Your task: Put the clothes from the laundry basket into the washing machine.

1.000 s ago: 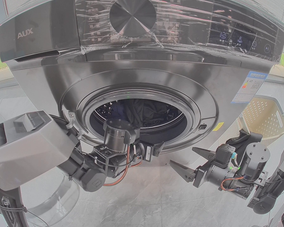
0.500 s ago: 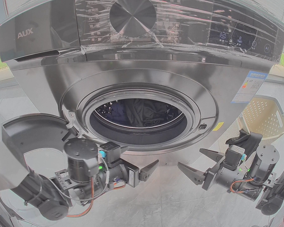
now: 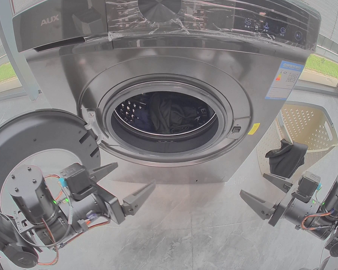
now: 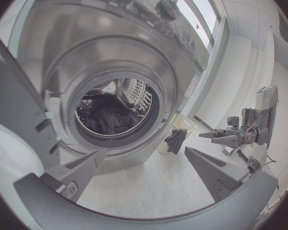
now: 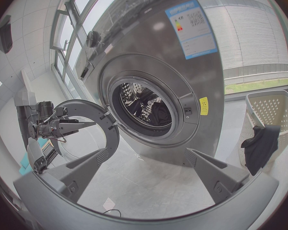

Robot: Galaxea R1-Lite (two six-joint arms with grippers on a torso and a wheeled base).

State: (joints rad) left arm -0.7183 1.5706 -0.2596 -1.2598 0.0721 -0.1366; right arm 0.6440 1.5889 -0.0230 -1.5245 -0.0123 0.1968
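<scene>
One limp dark garment (image 3: 287, 158), perhaps knit

Before you stands the grey steel front-loading washing machine (image 3: 169, 59), its round door (image 3: 37, 132) swung open leftward, dark crumpled clothes (image 3: 171, 114) inside its drum (image 3: 130, 111). To its right sits the cream perforated plastic laundry basket (image 3: 312, 128), a black garment (image 3: 287, 159) draped over its rim.

We've pulled the left claw (image 3: 135, 174) back from the washer (image 3: 165, 60). 1 s ago it sat at the opening's rim. Now it's low and left, in front of the door (image 3: 33, 132), jaws spread. The head camera backed off too, but the right claw's (image 3: 252, 183) offset isn't just from that shift; it moved as well.
</scene>
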